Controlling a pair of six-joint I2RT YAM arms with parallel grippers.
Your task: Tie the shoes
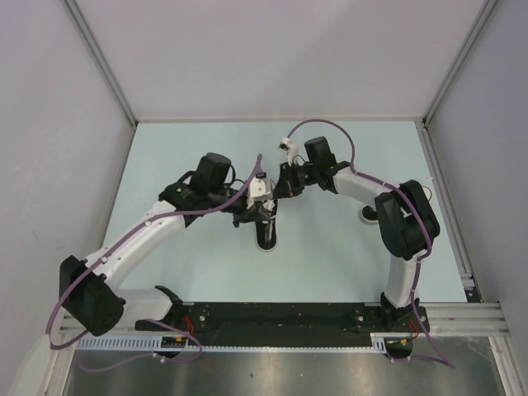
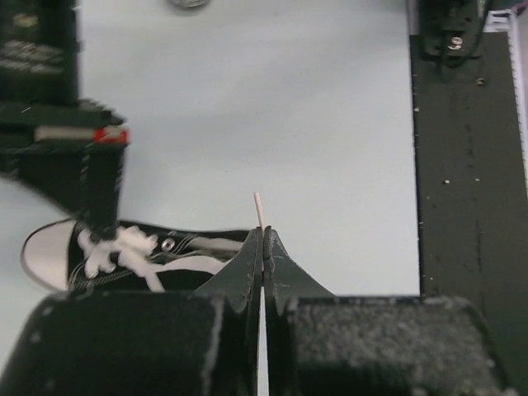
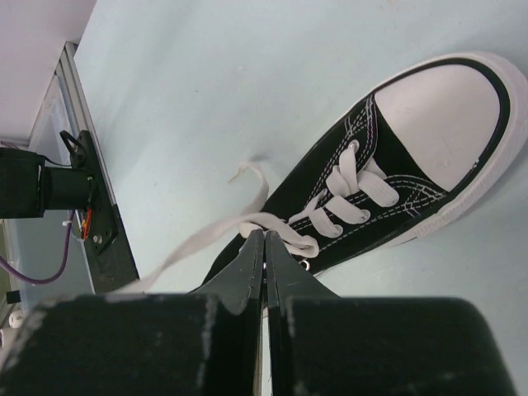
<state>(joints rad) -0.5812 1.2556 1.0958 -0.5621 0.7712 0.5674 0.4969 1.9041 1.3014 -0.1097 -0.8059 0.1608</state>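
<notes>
Pinching a white lace end [image 2: 258, 206] between fully closed fingers, my left claw [image 2: 262, 239] hovers beside the black shoe [image 3: 396, 165], which sits on its sole at the middle of the table [image 1: 346, 165], between both arms. My right claw [image 3: 264, 243] is shut tight at the laces [image 3: 346, 194]; whether it holds one, I cannot tell. Little lace shows past my left grip, so a pull could slip it free, or drag the unanchored shoe.

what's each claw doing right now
left claw: closed, pinching the lace near its tip
right claw: closed, tips against the lace; whether it grips it cannot be told
</notes>
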